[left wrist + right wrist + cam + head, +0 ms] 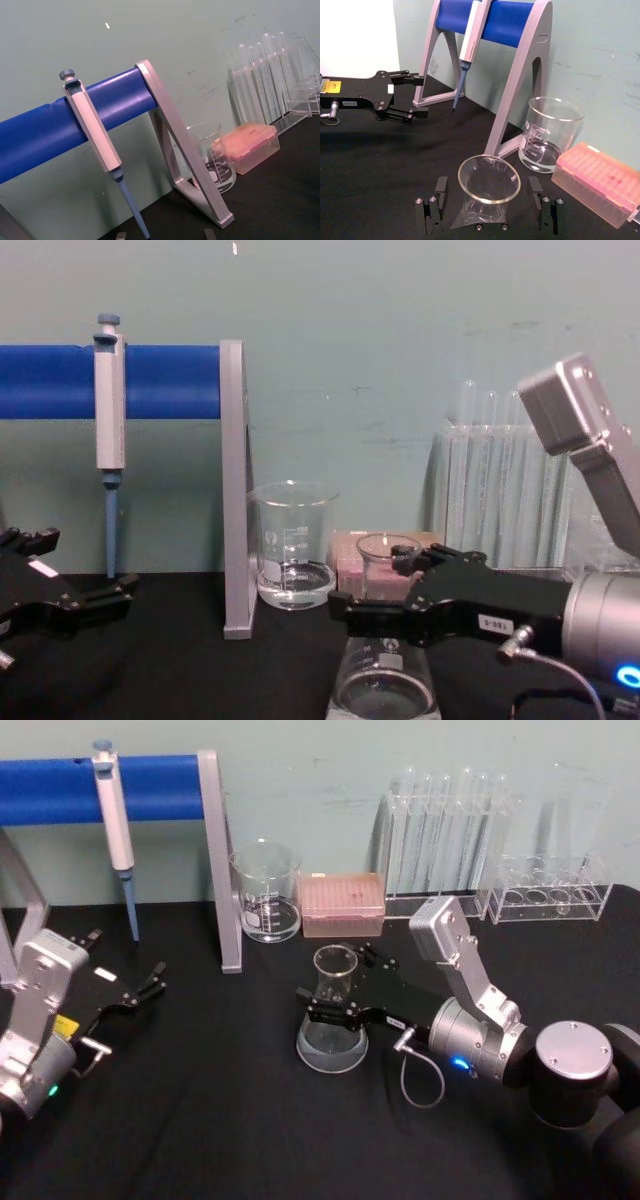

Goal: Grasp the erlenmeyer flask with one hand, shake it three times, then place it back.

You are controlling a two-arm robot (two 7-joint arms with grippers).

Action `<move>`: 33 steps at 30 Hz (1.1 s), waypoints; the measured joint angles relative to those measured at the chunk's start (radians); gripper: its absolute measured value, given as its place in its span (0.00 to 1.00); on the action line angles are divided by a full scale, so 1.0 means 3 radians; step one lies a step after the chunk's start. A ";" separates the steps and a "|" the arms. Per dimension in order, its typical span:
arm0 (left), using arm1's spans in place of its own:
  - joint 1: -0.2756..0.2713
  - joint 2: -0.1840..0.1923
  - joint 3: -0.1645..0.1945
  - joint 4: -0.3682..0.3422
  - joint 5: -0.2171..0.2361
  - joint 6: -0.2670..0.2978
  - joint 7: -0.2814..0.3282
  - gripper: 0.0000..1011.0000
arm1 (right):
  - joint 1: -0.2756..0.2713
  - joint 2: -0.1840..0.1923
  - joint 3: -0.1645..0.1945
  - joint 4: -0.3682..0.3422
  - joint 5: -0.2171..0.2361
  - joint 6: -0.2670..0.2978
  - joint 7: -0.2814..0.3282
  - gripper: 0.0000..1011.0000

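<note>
The flask (333,1010) is stood upright mid-counter (200,1120), before the beaker (266,892). Its neck is straddled by the right gripper (338,978), fingers (441,186) open. If clamped off-centre, the smooth glass could be tipped or dropped mid-shake. The left gripper (150,982) is parked open.

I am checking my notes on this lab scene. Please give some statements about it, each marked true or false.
1. The right gripper straddles the neck of the erlenmeyer flask. True.
2. The flask hangs in the air. False: it stands on the table.
3. The pipette lies flat. False: it hangs on the blue bar.
4. The beaker stands beside the pink tip box. True.
5. The left gripper grips the beaker. False: it is open and empty.
</note>
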 joint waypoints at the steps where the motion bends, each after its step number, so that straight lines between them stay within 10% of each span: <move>1: 0.0000 0.0000 0.0000 0.0000 0.0000 0.0000 0.0000 0.99 | 0.0010 -0.0012 -0.0001 0.0014 -0.0004 -0.0003 0.0005 0.99; 33: 0.0000 0.0000 0.0000 0.0000 0.0000 0.0000 0.0000 0.99 | 0.0053 -0.0084 0.0009 0.0099 -0.0058 0.0004 -0.0007 0.97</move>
